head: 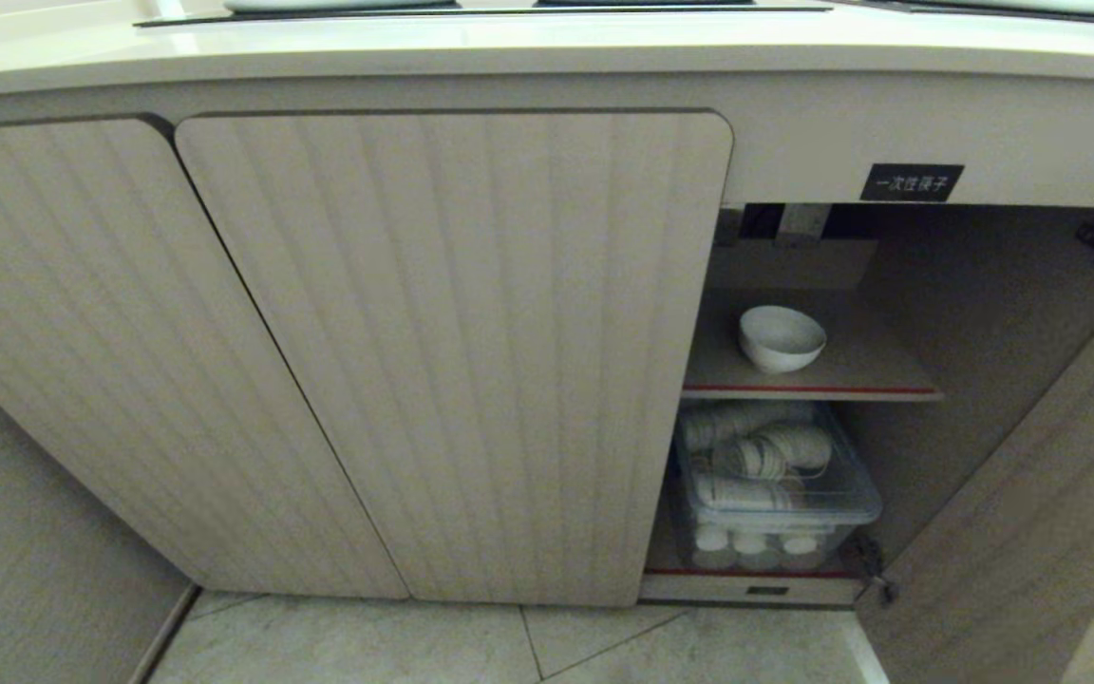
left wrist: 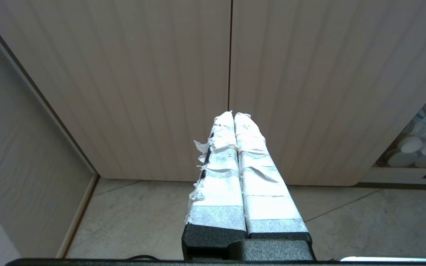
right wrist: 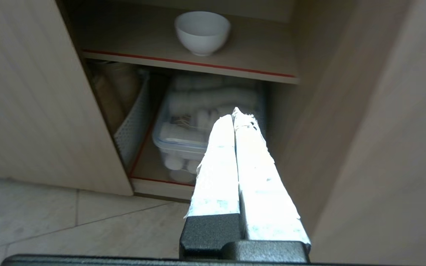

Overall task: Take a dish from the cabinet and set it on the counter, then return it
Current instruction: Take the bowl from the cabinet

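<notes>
my right jaws (right wrist: 234, 115) hang pressed together and empty outside the open cabinet (head: 452, 351), the dish (right wrist: 202, 32) upright on the red-edged shelf (right wrist: 257, 55) ahead of and above their tips, well apart. the plastic box of cups (right wrist: 183, 129) sits just beyond the tips, below that shelf. i judge the reach calls for lifting the tips to shelf level, parting them early, and taking the rim squarely, clear of the door edge. my left jaws (left wrist: 233, 115), also together, idle facing the closed doors.
</notes>
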